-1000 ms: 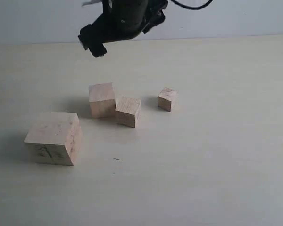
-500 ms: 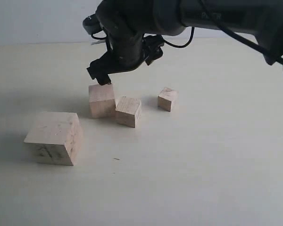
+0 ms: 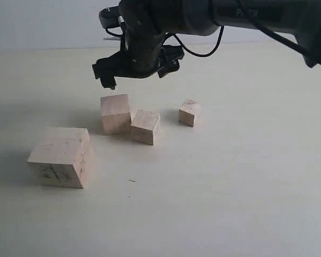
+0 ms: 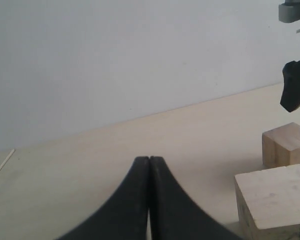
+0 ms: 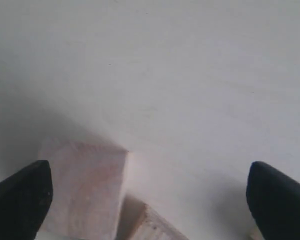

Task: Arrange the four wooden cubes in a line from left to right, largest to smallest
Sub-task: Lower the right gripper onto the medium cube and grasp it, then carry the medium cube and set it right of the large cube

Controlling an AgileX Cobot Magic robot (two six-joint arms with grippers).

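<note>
Glossy black right arm (image 3: 278,13), rounded housings, faint pale lettering (image 3: 245,12) on the upper link. Thin black cable (image 3: 202,55) looping beneath, small grey fitting (image 3: 108,13) by the wrist. Matte black, tapering, curved fingers (image 4: 135,200) on the left gripper (image 4: 149,162).

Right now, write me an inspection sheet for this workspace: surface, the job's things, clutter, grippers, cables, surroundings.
Surface: pale table, smooth, no stains seen.
Job's things: not yet in a row. In the exterior view the largest cube sits front left, with dark marks on its front face; the second cube and third cube sit farther back, seemingly touching; the smallest cube stands apart on the right.
Clutter: a tiny dark speck near the front; a thin pale sliver in the left wrist view.
Grippers: right gripper open, above the second cube, holding nothing; left gripper shut, empty, well above the table.
Cables: black cable looping off the right arm.
Surroundings: plain light wall behind the table.
</note>
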